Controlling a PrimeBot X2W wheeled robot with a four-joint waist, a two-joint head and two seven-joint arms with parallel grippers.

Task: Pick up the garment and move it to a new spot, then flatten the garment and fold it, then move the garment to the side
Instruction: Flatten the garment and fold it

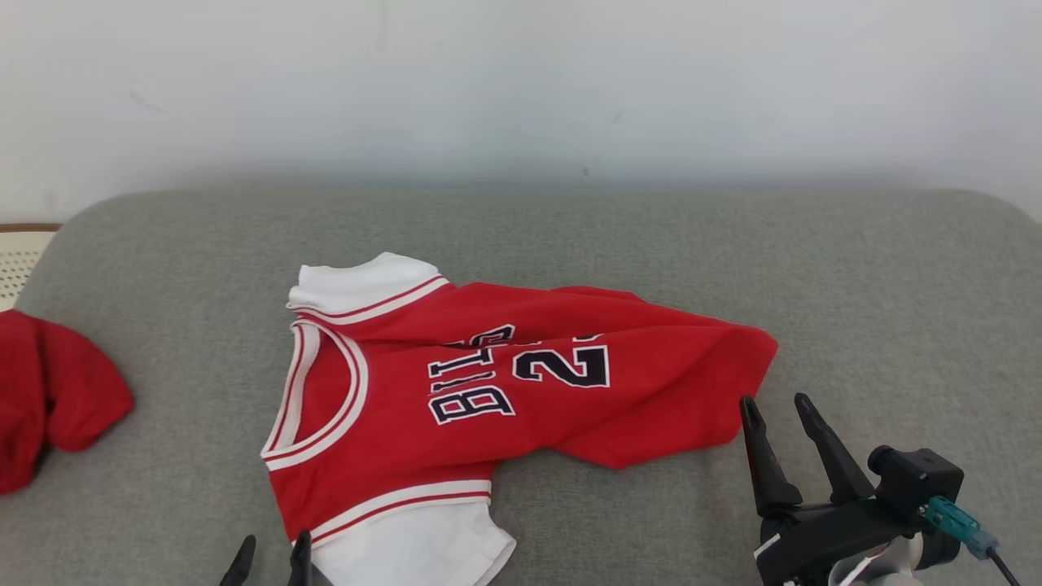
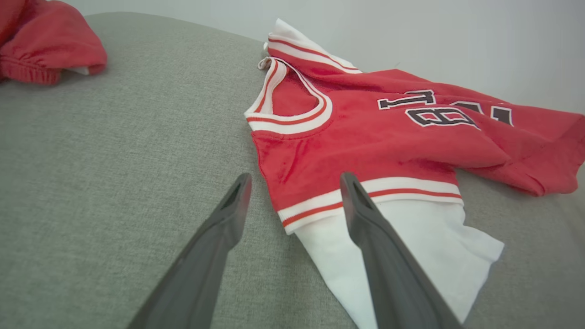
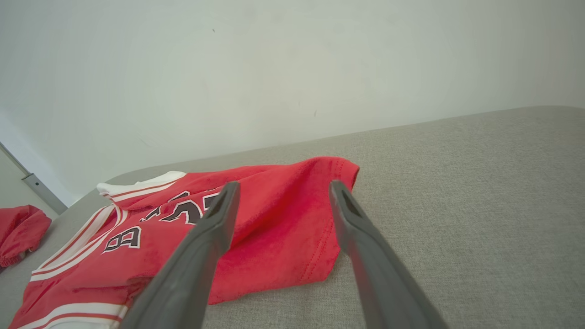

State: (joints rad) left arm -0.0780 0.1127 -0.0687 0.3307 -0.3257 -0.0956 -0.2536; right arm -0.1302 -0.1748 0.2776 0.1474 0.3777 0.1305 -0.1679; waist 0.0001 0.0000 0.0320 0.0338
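bright, even, diffuse light throughout. the jersey [image 1: 651,374] throws only a thin soft shadow onto the cushion [image 1: 855,285] along its near edge. behind the jersey the wall [image 1: 521,81] looks hazy, dimmer near the cushion. wrist views stretch toward their edges.

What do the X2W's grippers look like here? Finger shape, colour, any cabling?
The right gripper has two long dark fingers tapering to narrow tips, on a black base. Beside it sits a boxy black camera module with a teal connector feeding a black cable. The left gripper has the same fingers: matte dark grey up close, inner faces hollowed near the tips.
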